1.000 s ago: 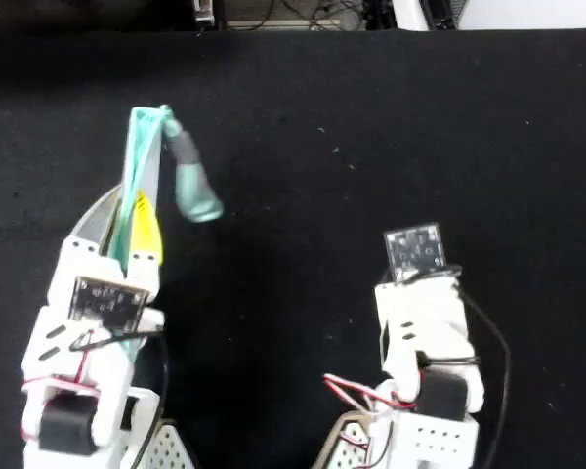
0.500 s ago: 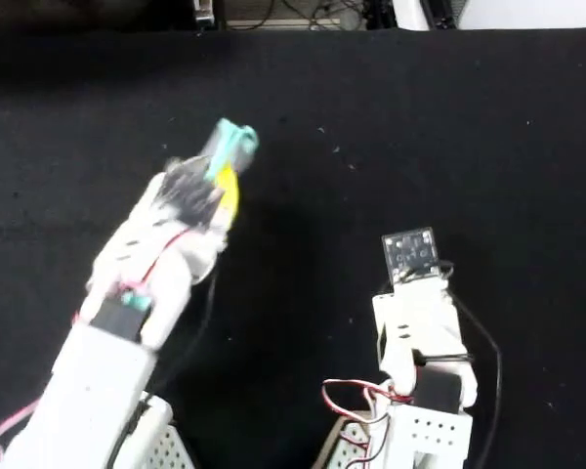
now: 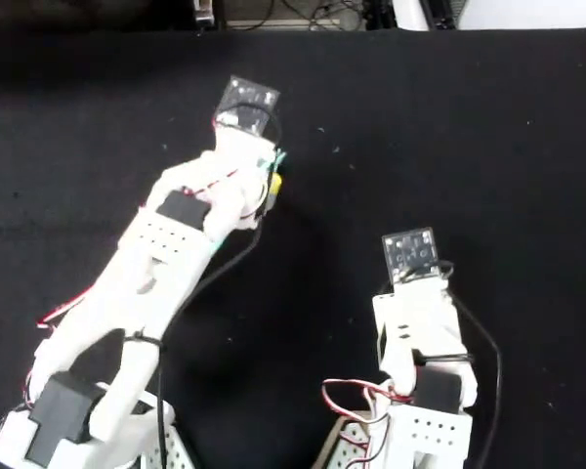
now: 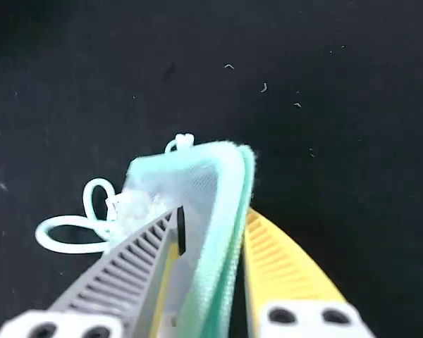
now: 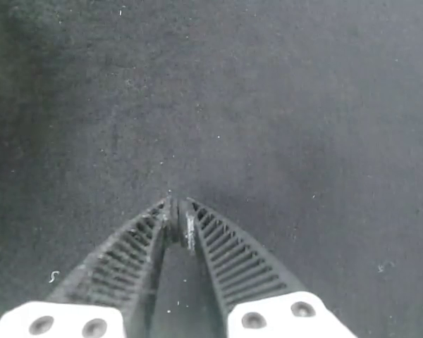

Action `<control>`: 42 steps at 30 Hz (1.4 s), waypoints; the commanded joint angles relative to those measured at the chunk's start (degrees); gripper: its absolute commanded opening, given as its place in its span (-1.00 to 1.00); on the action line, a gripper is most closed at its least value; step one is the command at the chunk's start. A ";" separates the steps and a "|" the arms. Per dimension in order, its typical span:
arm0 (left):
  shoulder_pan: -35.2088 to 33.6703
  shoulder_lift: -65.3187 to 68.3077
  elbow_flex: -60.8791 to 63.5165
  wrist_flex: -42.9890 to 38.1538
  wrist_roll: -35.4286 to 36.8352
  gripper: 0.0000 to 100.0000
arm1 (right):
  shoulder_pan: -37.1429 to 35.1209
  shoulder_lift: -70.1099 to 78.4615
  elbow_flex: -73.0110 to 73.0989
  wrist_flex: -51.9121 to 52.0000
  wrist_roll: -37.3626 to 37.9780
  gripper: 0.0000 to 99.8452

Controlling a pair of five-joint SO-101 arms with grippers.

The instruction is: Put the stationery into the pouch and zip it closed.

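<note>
Over the far left of the table: my left arm (image 3: 166, 264) reaches out long across the black cloth-covered table (image 3: 488, 127), its wrist well beyond the right arm's.
Left gripper: the left gripper (image 4: 213, 211) is pinching the mint-green mesh fabric pouch (image 4: 197, 176) between its grey finger (image 4: 127, 260) and its yellow finger (image 4: 282, 267). From above I catch just a sliver of green and yellow under the wrist.
Pouch: held edge-on and, as far as I can judge, clear of the cloth, with a pale looped cord (image 4: 63, 236) dangling off its end by the grey finger.
Right gripper: the right gripper (image 5: 178, 211) has its tips pressed together on nothing, hanging over bare cloth near its own base.
Change: a second ago the left arm was drawn back by its base with the pouch sticking out ahead of it. Half a second ago it was swinging outward. Now it is stretched forward and toward the middle, with the pouch carried along. The right arm (image 3: 420, 322) has only sunk slightly.
Meaning for the task: I read this as the pouch being repositioned, not zipped. Whether the stationery is inside, or the zip is drawn, I cannot tell from here.
Next: I'd want the pouch laid down where the right gripper can reach the cord.
</note>
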 commanded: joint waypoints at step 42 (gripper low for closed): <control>-5.67 -32.79 9.45 23.12 -10.99 -0.91 | 0.62 -2.86 0.04 0.18 -0.18 -0.96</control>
